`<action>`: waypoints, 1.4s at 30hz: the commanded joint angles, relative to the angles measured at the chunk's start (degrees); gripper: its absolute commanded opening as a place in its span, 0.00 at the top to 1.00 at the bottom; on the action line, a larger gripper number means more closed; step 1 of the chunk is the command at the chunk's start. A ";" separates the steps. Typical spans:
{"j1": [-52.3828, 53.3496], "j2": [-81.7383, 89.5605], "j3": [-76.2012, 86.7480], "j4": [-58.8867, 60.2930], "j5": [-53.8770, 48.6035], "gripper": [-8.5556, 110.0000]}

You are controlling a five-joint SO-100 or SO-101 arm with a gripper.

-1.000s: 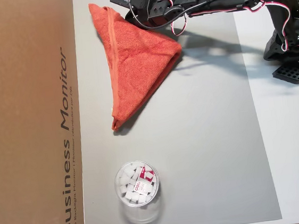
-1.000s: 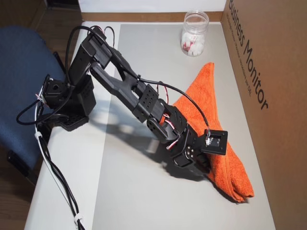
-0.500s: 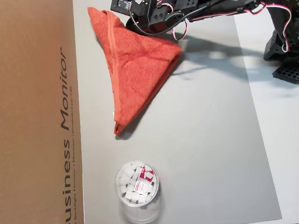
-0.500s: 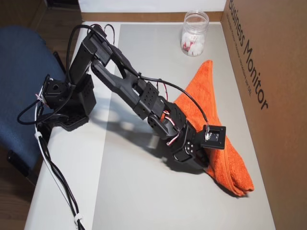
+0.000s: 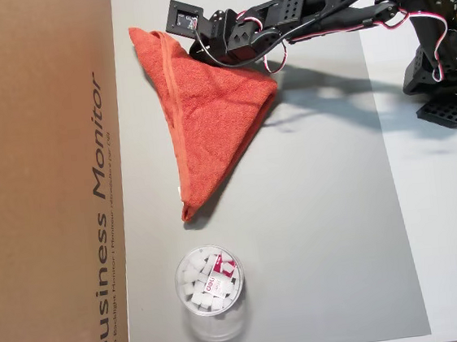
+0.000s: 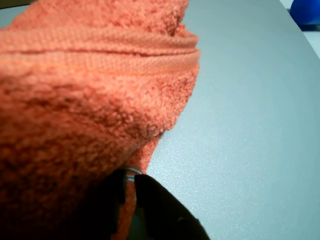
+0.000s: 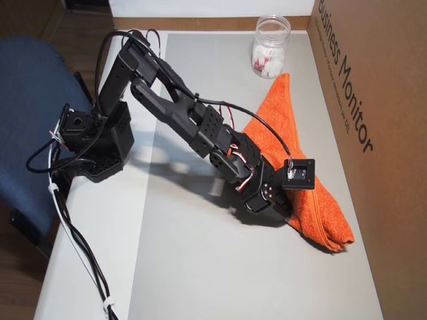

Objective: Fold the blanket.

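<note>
Worked in office or home-office corner, hobby bench more than lab. Signs: cardboard box (image 5: 42, 190) printed "Business Monitor" stood upright beside my grey mat (image 5: 333, 233); blue upholstered office chair (image 7: 33, 113) stood against white desk (image 7: 93, 267); wood floor (image 7: 17, 267) showed below desk edge; loose cables (image 7: 77, 247) trailed off my base; clear jar (image 5: 211, 291) of small white pieces sat on mat.

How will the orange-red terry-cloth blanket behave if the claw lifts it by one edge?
The orange-red terry-cloth blanket will probably hang limp: it already lies in soft folds on the grey mat. Its fuzzy pile, seen close in the wrist view, should resist slipping from the claw. It looks light, so dragging may shift the whole cloth.
</note>
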 commanded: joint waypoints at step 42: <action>-5.98 32.61 26.19 -5.45 -4.75 0.93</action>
